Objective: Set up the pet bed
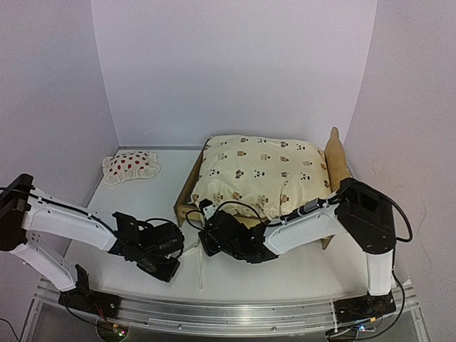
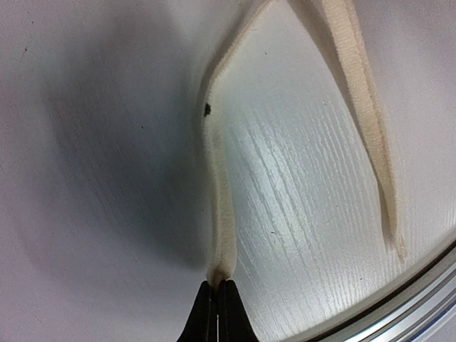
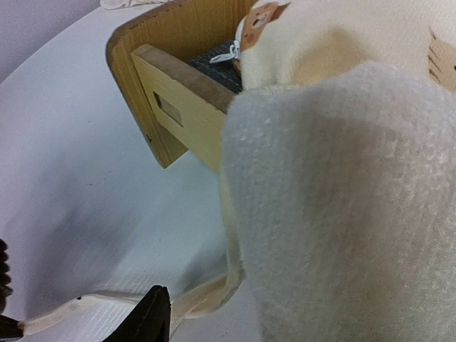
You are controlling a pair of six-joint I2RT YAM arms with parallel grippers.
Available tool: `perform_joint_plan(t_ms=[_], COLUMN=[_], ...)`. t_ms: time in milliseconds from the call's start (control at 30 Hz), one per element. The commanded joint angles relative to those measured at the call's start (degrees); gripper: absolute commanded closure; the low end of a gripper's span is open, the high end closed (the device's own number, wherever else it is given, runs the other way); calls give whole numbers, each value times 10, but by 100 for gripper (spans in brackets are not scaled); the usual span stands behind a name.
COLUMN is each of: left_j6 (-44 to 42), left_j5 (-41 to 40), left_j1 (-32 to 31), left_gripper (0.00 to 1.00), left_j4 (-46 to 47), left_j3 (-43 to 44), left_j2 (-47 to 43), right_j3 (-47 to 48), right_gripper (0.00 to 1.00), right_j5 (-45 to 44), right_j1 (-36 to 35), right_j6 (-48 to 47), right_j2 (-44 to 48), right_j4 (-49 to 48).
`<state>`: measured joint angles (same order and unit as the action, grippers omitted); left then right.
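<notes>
Cream tie clamped in low left pincer | right pincer beside cover, grip unclear

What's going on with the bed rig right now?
The cream cover is draped over the pet bed. The left pincer is shut on the end of a cover strap on the table. The right pincer sits open at the cover's front edge. The strawberry pillow lies apart, left of the bed.

cover on pet bed | pillow left of pet bed, apart | both on table
</notes>
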<state>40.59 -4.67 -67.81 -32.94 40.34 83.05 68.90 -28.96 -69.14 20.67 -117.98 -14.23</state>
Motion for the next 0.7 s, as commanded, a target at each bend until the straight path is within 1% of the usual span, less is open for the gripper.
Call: perform_joint_plan(t_ms=[0, 133, 267, 333, 367, 467, 600, 667], left_j6=[3, -1, -4, -4, -4, -5, -6, -7], left_j5=[-3, 1, 4, 4, 4, 0, -14, -25], left_j1=[3, 3, 3, 3, 3, 3, 3, 3], left_gripper=[100, 100, 100, 100, 100, 100, 100, 100], left_j4=[25, 32, 36, 38, 38, 38, 38, 39], left_j3=[-7, -13, -18, -20, -22, -21, -10, 0], left_j2=[-30, -38, -47, -52, -54, -57, -62, -64], right_j3=[27, 27, 31, 32, 30, 23, -2, -15], right_gripper=[50, 52, 58, 65, 72, 87, 99, 100], right_j5=[-62, -74, -75, -78, -80, -82, -73, -62], right_j1=[1, 1, 1, 1, 1, 1, 1, 1], right_j6=[4, -6, -24, -31, -35, -45, -52, -58], right_j2=[-26, -45, -65, -73, -76, -79, -58, -42], right_j4=[-42, -84, -129, -149, -159, -181, -194, -195])
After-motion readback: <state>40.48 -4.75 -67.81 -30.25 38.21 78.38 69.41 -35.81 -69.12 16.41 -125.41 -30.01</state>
